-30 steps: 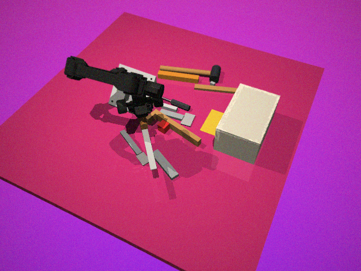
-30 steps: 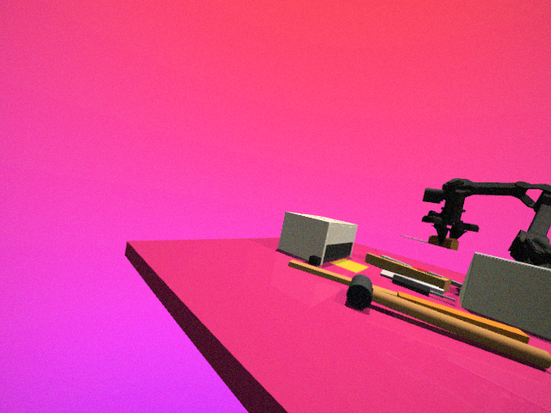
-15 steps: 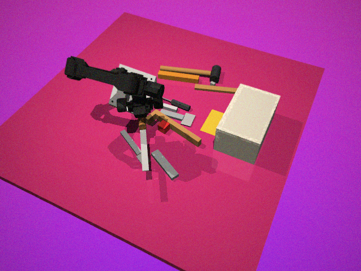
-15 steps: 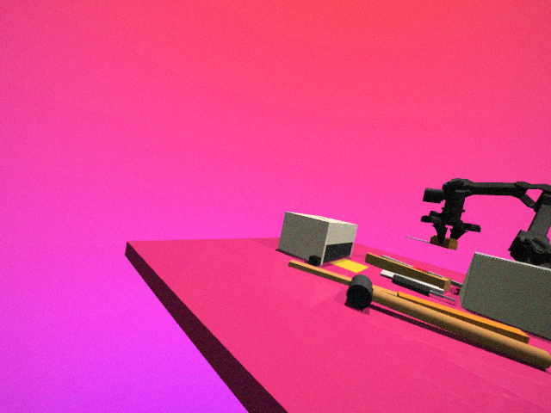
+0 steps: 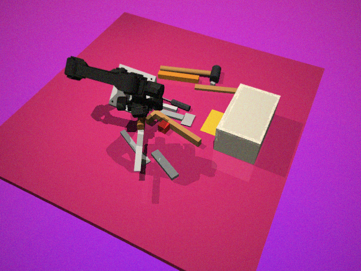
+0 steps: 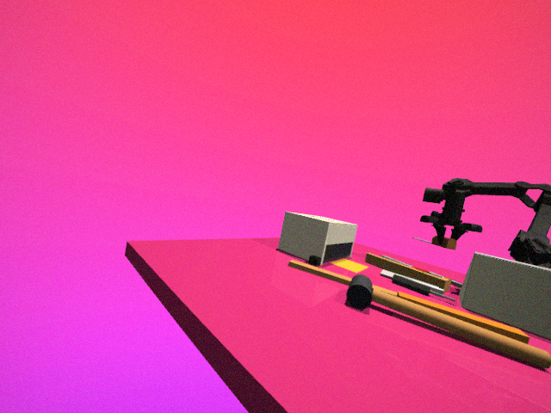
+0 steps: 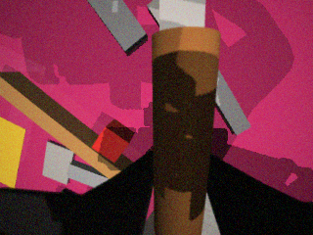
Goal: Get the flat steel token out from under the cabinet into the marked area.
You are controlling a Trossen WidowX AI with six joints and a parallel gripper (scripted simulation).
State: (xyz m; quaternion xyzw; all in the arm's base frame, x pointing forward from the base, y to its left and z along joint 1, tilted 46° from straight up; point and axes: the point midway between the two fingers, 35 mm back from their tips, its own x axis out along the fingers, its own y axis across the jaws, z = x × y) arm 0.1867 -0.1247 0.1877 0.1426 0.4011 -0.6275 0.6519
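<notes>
My gripper (image 5: 141,117) (image 6: 446,238) (image 7: 178,158) is shut on the brown wooden handle of a flat-bladed tool, held above the table. The tool's long pale blade (image 5: 139,154) (image 6: 422,240) (image 7: 182,12) sticks out from the handle, pointing toward the lower edge of the top view. The cream cabinet (image 5: 247,112) (image 6: 305,235) stands well away from the blade, with a dark low opening (image 6: 338,251) on its front. The yellow marked area (image 5: 211,121) (image 6: 350,265) (image 7: 10,152) lies before that opening. The steel token is not visible.
A red block (image 5: 163,126) (image 7: 111,143) lies beside an angled wooden stick (image 5: 183,129). Grey bar (image 5: 164,164), grey flat tool (image 5: 128,140), pale-headed tool (image 5: 188,119) and screwdriver (image 5: 180,104) lie around. Mallet (image 5: 215,73) (image 6: 359,291), orange bar (image 5: 178,77) and thin stick (image 5: 214,88) lie further back.
</notes>
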